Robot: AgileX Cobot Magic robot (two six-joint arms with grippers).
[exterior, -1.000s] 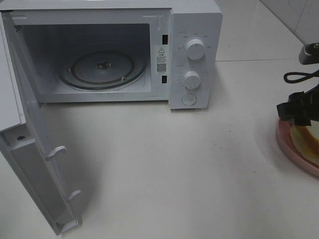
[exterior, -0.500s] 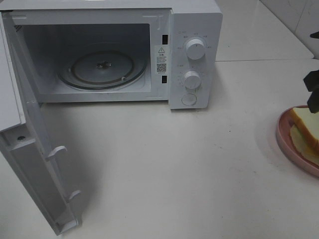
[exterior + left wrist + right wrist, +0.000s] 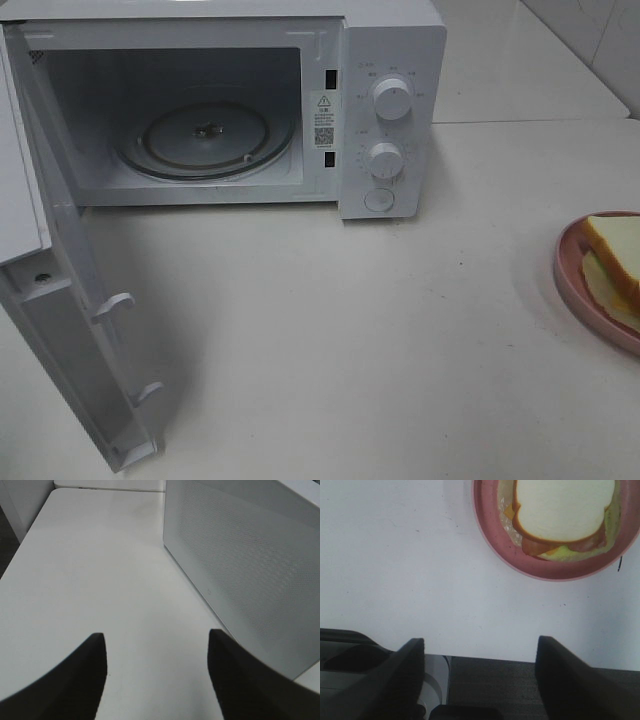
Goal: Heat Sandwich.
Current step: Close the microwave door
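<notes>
We work over a pale, off-white tabletop (image 3: 330, 320), smooth and faintly speckled. In the high view it runs back to a tiled wall (image 3: 590, 35) at the far right corner. A white microwave (image 3: 395, 110) stands at the back of it, its door (image 3: 70, 330) swung wide toward the front left, the glass turntable (image 3: 205, 140) bare inside. Two round dials (image 3: 390, 98) sit one above the other on its control panel.

Neither arm shows in the high view. Our left tool (image 3: 156, 680) hangs over bare tabletop with its dark fingers (image 3: 65, 685) spread apart, nothing between them; the perforated grey outer face of the microwave's open door lies just beside it, off one finger.

Our right tool (image 3: 480, 680) is likewise spread wide and grasping nothing. It hovers at the tabletop's near edge, with darker floor under its fingers (image 3: 575, 685). The sandwich (image 3: 565, 515) lies ahead of this tool, past its fingertips and well apart from them, on a round pink plate (image 3: 492, 540). White bread faces up, with a tan crust and yellow and reddish filling showing at the side nearest the tool. In the high view the plate sits at the right edge, well apart from the microwave.
</notes>
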